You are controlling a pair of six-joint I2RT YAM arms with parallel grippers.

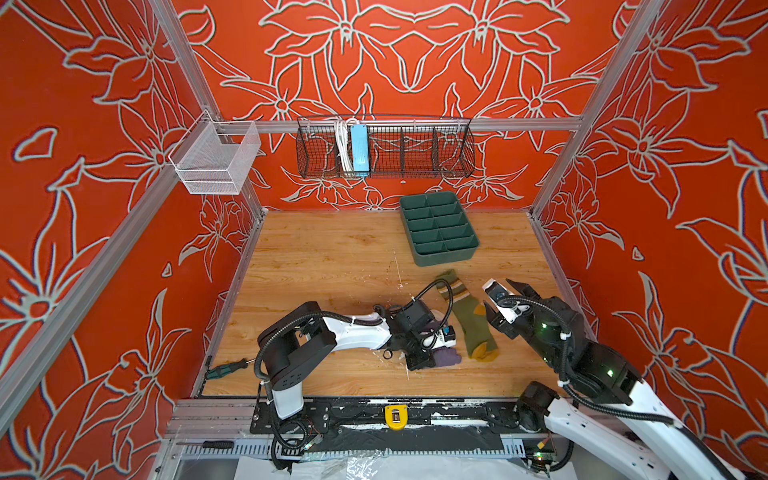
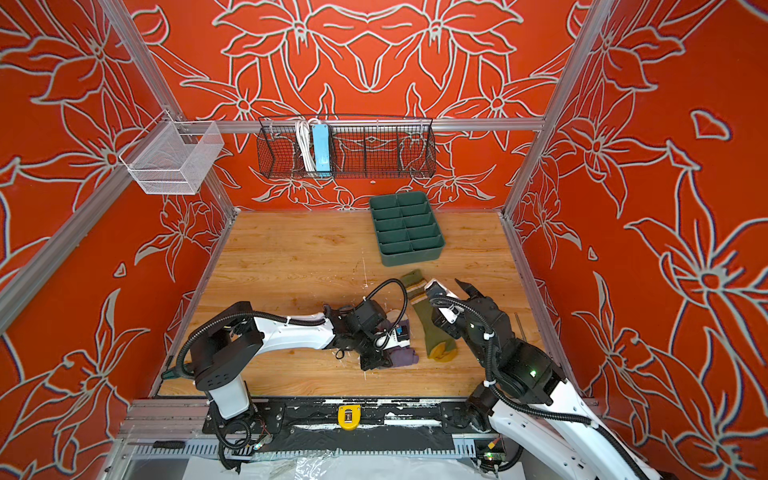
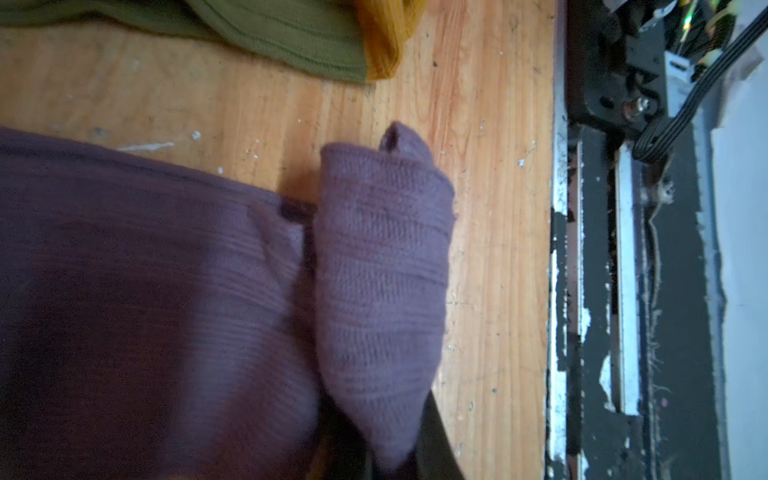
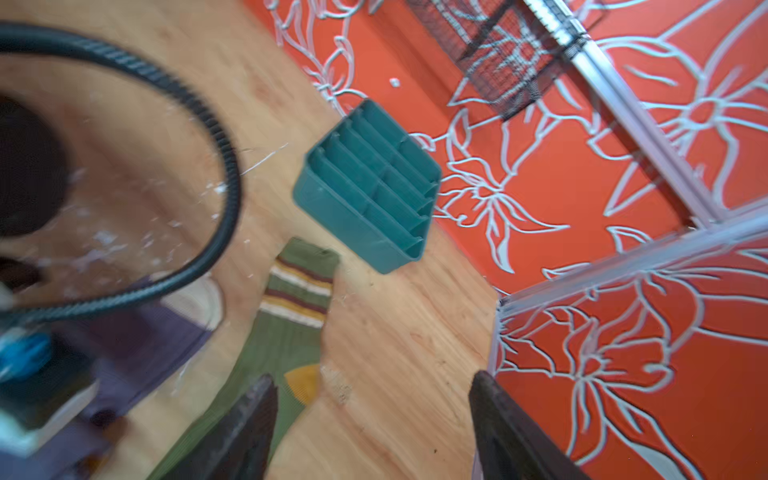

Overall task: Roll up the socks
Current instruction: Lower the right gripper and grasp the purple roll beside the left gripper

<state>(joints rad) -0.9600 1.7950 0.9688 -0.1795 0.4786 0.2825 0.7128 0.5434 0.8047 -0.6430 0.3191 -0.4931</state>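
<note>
Well, L gripper [image 1: 426, 359] clamps purple sock [image 3: 382, 266] at its rolled end; if I yank, roll unwinds. R gripper [image 4: 374, 380] gapes empty, olive sock [image 4: 286, 332] just beside it.

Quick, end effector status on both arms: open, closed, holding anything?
Left end effector: closed on the purple sock.
Right end effector: open, holding nothing.

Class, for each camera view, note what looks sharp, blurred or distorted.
Both top views: sharp, evenly lit, wide-angle. Left wrist view: purple sock crisp at its rolled end, blurred elsewhere. Right wrist view: smeared mainly at the left and lower left, green tray and olive sock's stripes fairly clear.
</note>
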